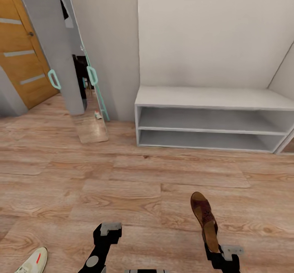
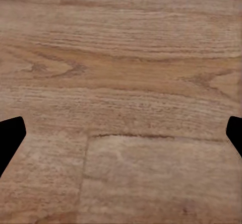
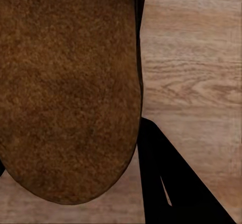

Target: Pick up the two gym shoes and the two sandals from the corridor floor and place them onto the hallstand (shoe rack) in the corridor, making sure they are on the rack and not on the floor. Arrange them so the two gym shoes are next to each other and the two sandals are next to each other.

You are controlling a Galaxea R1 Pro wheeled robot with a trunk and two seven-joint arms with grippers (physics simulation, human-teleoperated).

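Observation:
A dark brown sandal is held above the corridor floor, toe pointing toward the hallstand, with my right gripper shut on its heel end. The right wrist view shows its brown sole close up beside one black finger. My left gripper hovers low over the planks, open and holding nothing; its fingertips sit wide apart over bare wood. One white gym shoe with a red patch lies on the floor at the near left. The hallstand's top and both shelf slots are bare.
An orange wooden door is at the far left, beside a grey pillar. A tall mirror with teal handles leans against the wall. A second unit's edge abuts the hallstand's right end. Open floor lies between me and the hallstand.

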